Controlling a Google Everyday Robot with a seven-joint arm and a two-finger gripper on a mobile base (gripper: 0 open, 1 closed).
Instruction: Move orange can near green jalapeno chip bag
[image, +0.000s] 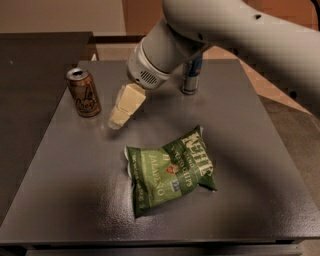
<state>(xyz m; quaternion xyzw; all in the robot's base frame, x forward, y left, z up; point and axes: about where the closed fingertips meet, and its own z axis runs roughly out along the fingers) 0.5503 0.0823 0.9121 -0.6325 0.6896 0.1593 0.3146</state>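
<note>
Matt plastic gripper hangs beside the glossy metal orange can.

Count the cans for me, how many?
2. The orange can stands back left, near the tool. The blue-and-silver can stands at the back, partly hidden behind the arm.

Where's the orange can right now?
Camera view: the orange can stands upright far left on the table, the gripper just to its right, the green chip bag nearer the camera.

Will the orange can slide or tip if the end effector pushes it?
Upright on the smooth table, the orange can probably slides under a low push; a high push may tip it, its round body rolling. The end effector hangs beside it.
</note>
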